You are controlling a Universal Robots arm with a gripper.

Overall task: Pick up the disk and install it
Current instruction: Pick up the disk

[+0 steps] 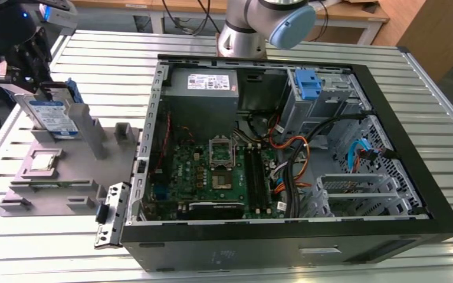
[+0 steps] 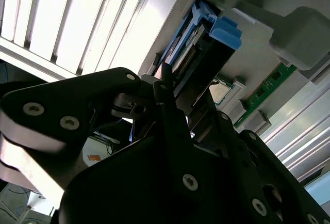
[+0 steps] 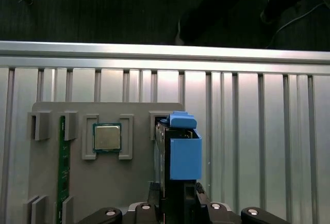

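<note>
The disk (image 1: 53, 115) stands on edge in a slot of the grey holder block (image 1: 69, 177), at the exterior view's left, well apart from the open computer case (image 1: 289, 239). Its labelled face shows in the exterior view, and its blue carrier frame (image 3: 184, 154) wraps the far end in the first wrist view. The gripper (image 1: 20, 87) sits at the disk's upper end with the jaws set on either side of it. They are most likely clenched on it. The disk looks seated in its slot, so the pick-up appears not yet done.

Just beside the disk on the same block lie a processor chip (image 3: 106, 137) and a green memory stick (image 3: 63, 172). The block rests on the slatted metal tabletop (image 1: 415, 65).

The risks are likely these. A hold so near the top edge could slip on the smooth plastic frame. A lift that is not straight along the slot could bind the disk against the slot walls and drag the block with it. Inside the case, loose cables (image 1: 294, 150) hang near the drive bay (image 1: 309, 88) and could snag a carried drive
</note>
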